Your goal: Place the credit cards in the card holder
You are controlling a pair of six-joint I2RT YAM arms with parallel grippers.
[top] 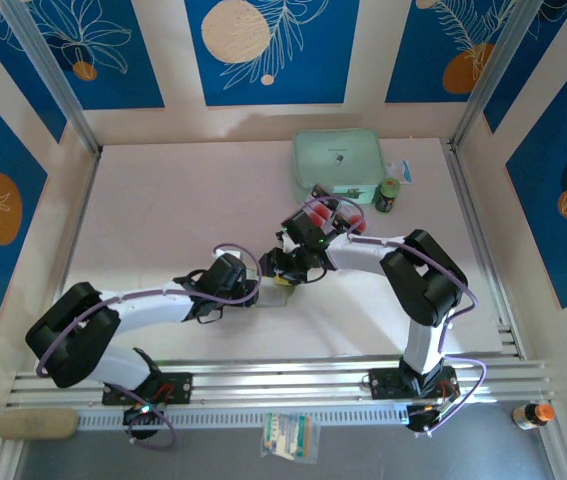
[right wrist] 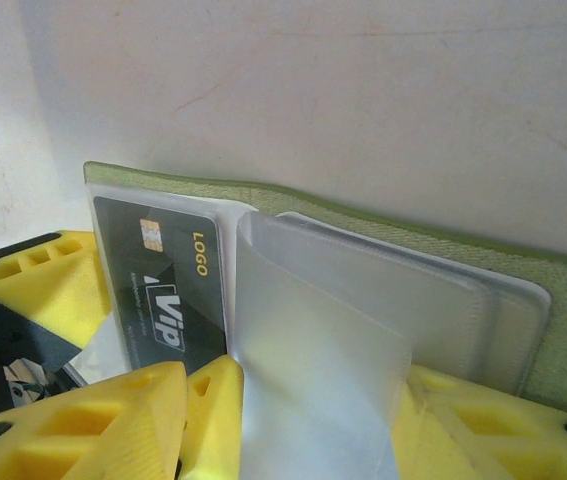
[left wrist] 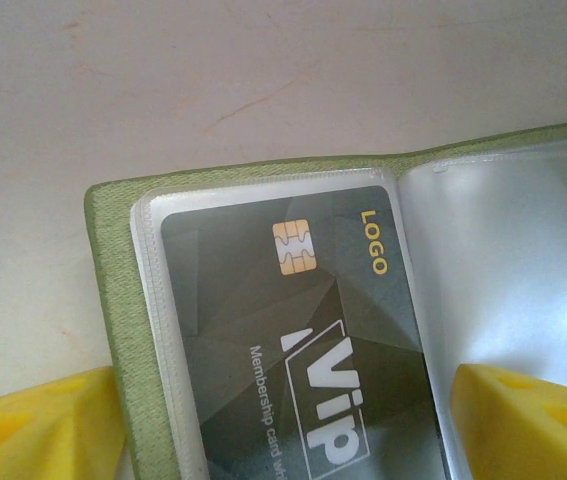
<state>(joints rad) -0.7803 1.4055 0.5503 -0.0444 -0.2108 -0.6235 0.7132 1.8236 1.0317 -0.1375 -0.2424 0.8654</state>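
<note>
an olive-green card holder [right wrist: 553,300] lies open on a pale table [right wrist: 363,90]. in its left clear sleeve sits a black credit card [right wrist: 163,290] with a gold chip. one translucent sleeve page [right wrist: 313,340] stands lifted at the holder's middle, between the spread yellow fingers [right wrist: 483,440] of the right gripper [right wrist: 298,405], at its near edge.

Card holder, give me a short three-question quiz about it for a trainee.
1. True or false: the black card sits inside a clear sleeve of the card holder.
2. Which word is printed in yellow on the black card? A) LOGO B) BANK C) PASS
3. Fill in: the card holder lies ___ (open or shut).
Key: 1 true; 2 A; 3 open.
</note>
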